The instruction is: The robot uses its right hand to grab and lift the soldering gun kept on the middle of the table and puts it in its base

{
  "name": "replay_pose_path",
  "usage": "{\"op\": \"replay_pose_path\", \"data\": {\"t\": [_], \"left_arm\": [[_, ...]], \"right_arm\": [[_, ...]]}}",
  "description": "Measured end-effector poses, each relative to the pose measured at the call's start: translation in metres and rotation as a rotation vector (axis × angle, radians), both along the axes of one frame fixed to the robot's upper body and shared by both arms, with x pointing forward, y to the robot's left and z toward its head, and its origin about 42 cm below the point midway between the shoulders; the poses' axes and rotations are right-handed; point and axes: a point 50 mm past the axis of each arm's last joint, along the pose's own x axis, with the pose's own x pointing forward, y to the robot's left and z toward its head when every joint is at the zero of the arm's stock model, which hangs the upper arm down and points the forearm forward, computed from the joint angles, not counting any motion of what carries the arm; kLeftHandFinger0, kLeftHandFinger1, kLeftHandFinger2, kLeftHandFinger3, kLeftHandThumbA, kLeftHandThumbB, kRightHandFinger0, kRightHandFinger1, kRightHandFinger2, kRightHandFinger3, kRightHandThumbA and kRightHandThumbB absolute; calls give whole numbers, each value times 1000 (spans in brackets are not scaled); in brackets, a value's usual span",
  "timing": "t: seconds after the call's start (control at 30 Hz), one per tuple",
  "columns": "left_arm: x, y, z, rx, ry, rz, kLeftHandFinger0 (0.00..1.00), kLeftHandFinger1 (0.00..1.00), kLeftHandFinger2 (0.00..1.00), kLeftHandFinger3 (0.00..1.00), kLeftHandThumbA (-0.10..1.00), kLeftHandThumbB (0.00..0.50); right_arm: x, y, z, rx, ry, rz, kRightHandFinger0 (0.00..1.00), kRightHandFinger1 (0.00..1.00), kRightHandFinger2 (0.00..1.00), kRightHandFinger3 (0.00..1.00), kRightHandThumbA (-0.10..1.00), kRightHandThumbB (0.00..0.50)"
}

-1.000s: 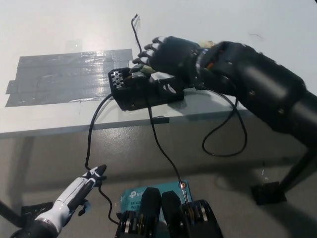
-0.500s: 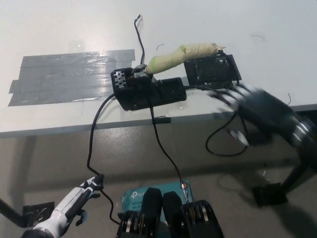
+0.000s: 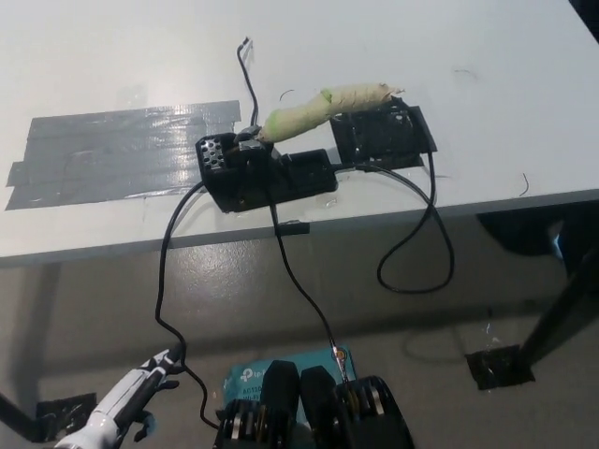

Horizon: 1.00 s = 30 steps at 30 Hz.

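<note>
Your white left hand (image 3: 126, 407) hangs low below the table (image 3: 393, 37) edge; you can't tell how its fingers sit. The soldering gun (image 3: 323, 105), handle wrapped in pale green tape, lies tilted with its tip in the black base (image 3: 267, 173).

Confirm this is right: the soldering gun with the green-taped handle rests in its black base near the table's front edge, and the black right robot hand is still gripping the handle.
Not quite. The head view shows the soldering gun resting in its base near the table's front edge, but the black right robot hand is out of the picture and nothing grips the handle. The white left robot hand rests at the lower left.
</note>
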Motion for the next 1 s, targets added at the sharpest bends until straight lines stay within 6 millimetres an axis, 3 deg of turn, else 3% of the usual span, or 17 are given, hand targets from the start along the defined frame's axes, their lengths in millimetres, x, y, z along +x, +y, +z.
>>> {"op": "replay_pose_path", "data": {"t": [0.1,0.13,0.17,0.3,0.4,0.47,0.5,0.57,0.77,0.9,0.93,0.97,1.0], "left_arm": [[-2,7,-5,2,18,26,828,858,874,1000,1000,307],[-2,9,-7,2,23,33,821,854,871,1000,1000,304],[-2,12,-8,2,29,41,755,840,875,1000,1000,298],[-2,17,-14,7,48,55,690,813,885,1000,1000,330],[-3,26,-22,21,78,66,693,809,872,1000,1000,277],[-4,30,-24,26,91,66,736,826,872,1000,1000,278],[-4,31,-25,26,94,63,738,825,873,1000,1000,281],[-7,33,-26,27,102,62,768,831,880,1000,1000,261],[-12,33,-31,26,124,63,776,814,862,1000,1000,204],[-14,35,-33,24,137,68,798,834,879,1000,1000,214],[-14,35,-33,23,140,70,811,835,880,1000,1000,252],[-15,36,-34,21,143,70,824,835,878,1000,1000,254],[-15,37,-35,17,150,73,853,848,886,1000,1000,263]], "right_arm": [[-7,-18,-7,70,-24,-110,977,1000,1000,1000,205,286],[-8,-22,-9,96,-34,-139,910,1000,1000,1000,192,290],[-7,-24,-10,121,-48,-162,756,1000,1000,1000,156,293],[1,-30,-12,200,-94,-209,745,1000,1000,1000,184,293],[13,-31,-8,258,-140,-218,731,1000,1000,1000,270,299],[15,-30,-7,271,-134,-219,678,1000,1000,1000,249,290],[15,-30,-7,275,-123,-218,703,1000,1000,1000,287,281],[17,-28,-9,283,-73,-206,880,1000,1000,1000,334,259],[23,-26,-16,251,188,-120,745,927,1000,1000,359,248],[24,-24,-16,232,327,-85,757,920,1000,1000,414,219],[24,-23,-15,233,350,-80,707,879,997,1000,394,223],[24,-22,-15,234,369,-77,707,879,996,1000,390,223],[25,-21,-14,235,399,-73,762,922,1000,1000,395,204]]}}
